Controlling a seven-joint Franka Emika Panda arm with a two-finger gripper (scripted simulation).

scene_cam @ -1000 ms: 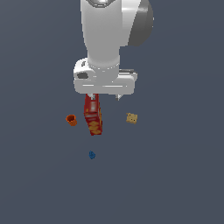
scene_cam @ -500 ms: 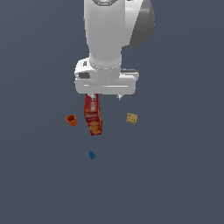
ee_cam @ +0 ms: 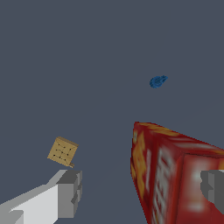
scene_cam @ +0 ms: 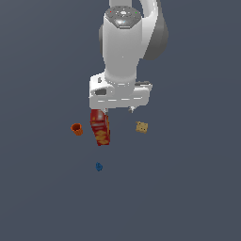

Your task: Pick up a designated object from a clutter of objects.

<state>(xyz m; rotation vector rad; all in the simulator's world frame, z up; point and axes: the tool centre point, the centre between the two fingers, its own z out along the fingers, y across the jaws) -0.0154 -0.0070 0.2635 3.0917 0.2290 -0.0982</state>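
Note:
The designated object, a small tan block (scene_cam: 142, 127) with a grid of dark dots, lies on the grey floor at the exterior view's right of the tall red box (scene_cam: 100, 127). It also shows in the wrist view (ee_cam: 63, 152), just beyond one fingertip (ee_cam: 70, 192). My gripper (scene_cam: 117, 110) hangs above and between the red box and the tan block, open and empty. In the wrist view the gripper (ee_cam: 142, 190) has its fingers wide apart, with the red box (ee_cam: 175, 175) lying below and partly between them.
A small orange cup (scene_cam: 76, 129) stands at the exterior view's left of the red box. A tiny blue lump (scene_cam: 99, 166) lies in front of the box and also shows in the wrist view (ee_cam: 156, 81). The floor is plain dark grey.
The hand has come lower and shifted slightly toward the exterior view's right. The objects have not moved.

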